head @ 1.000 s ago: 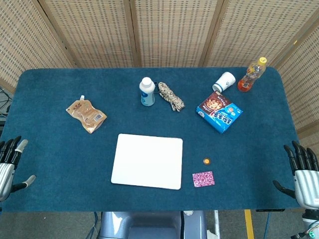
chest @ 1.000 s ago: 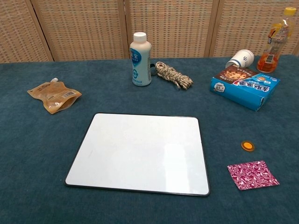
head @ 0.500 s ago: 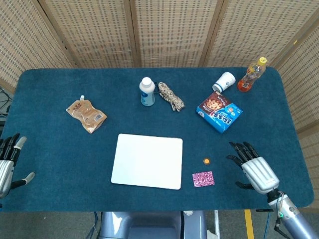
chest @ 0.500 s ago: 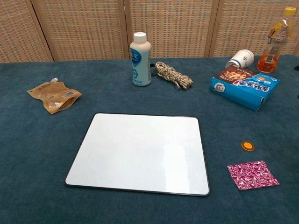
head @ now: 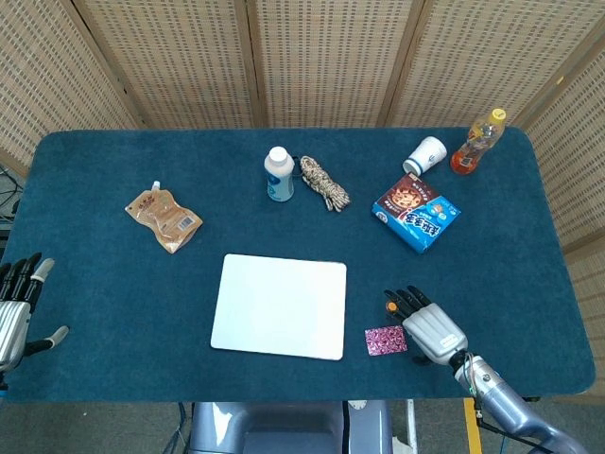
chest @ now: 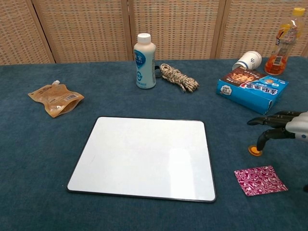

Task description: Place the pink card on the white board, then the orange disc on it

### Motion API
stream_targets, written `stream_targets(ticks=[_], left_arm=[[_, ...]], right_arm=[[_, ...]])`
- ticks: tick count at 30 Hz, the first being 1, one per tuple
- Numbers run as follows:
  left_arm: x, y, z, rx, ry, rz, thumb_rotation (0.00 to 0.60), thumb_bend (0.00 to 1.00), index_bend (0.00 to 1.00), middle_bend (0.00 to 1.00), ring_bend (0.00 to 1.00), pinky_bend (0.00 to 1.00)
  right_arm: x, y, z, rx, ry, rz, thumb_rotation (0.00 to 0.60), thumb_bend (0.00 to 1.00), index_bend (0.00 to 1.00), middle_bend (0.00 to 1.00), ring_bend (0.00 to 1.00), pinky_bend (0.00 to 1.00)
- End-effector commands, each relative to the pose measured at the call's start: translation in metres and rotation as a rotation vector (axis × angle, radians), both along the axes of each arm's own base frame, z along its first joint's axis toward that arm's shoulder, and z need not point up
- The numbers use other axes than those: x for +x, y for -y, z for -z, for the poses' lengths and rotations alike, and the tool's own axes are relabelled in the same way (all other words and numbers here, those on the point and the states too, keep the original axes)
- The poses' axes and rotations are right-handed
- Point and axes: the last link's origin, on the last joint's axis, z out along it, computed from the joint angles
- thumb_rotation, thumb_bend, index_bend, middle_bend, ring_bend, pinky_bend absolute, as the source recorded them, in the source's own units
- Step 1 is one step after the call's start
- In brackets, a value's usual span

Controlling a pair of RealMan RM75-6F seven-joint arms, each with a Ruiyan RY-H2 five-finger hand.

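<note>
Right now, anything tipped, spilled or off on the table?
The white paper cup lies on its side at the far right, beside the orange drink bottle; no spill shows. The blue snack box sits askew. Nothing else stands out.

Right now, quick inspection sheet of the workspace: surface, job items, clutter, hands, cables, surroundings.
Surface: blue felt-covered table.
Job's things: white rectangular board lies flat, bare; pink patterned card on the felt to its right, apart from it; small orange disc just beyond the card.
Clutter: white plastic bottle, coiled rope bundle, brown spouted pouch, blue snack box, tipped white paper cup, orange drink bottle.
Hands: right hand beside the card, fingers over the disc, holding nothing; left hand at the table's left edge, fingers apart.
Cables: some off the table's left edge and along the right arm.
Surroundings: woven wicker screens behind the table.
</note>
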Motion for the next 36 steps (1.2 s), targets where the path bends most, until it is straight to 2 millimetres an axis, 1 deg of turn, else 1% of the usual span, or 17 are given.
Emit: stream_targets(ticks=[1,10,26,28,31,36], left_arm=[[0.0,0.0,0.0,-0.001,-0.002,-0.001,0.6,0.0,0.0,0.0,0.0,0.0],[0.0,0.001,0.001,0.0,-0.004,-0.001,0.6,0.0,0.0,0.0,0.0,0.0],[0.0,-0.001,0.002,-0.004,-0.005,-0.007,0.6,0.0,0.0,0.0,0.0,0.0],[-0.001,-0.001,0.002,-0.004,-0.005,-0.009,0.6,0.0,0.0,0.0,0.0,0.0],[-0.001,-0.002,0.002,-0.004,-0.005,-0.011,0.6,0.0,0.0,0.0,0.0,0.0],[-0.001,-0.002,0.003,-0.007,-0.007,-0.012,0.6,0.0,0.0,0.0,0.0,0.0]], right_arm=[[-0.002,0.0,0.01,0.006,-0.02,-0.001,0.6,0.12,0.27,0.0,0.0,0.0],[-0.005,0.002,0.028,0.009,-0.041,0.02,0.6,0.13,0.29,0.0,0.0,0.0],[0.002,0.009,0.042,0.011,-0.067,0.059,0.6,0.13,0.3,0.0,0.0,0.0],[0.003,0.009,0.043,0.014,-0.076,0.059,0.6,0.15,0.32,0.0,0.0,0.0],[0.004,0.009,0.045,0.014,-0.085,0.062,0.6,0.21,0.38,0.0,0.0,0.0],[0.006,0.01,0.047,0.012,-0.088,0.066,0.6,0.26,0.48,0.0,0.0,0.0]])
